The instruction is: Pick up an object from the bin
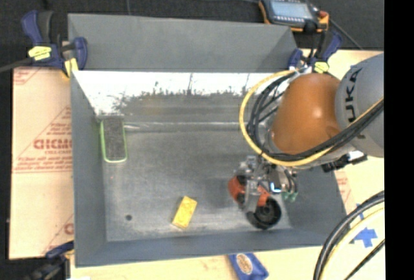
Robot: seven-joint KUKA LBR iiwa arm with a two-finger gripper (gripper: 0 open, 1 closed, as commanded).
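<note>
Red lump (235,187): lay touching gripper (262,198), on its left, upon scuffed grey bin (194,169) floor; long axis not discernible. Yellow block (184,212) well left of gripper, slanted. Gripper's state: could not tell.

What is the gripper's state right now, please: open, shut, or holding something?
Gripper: cannot be told; it is down inside the bin, toward the lower right of the camera view.
</note>
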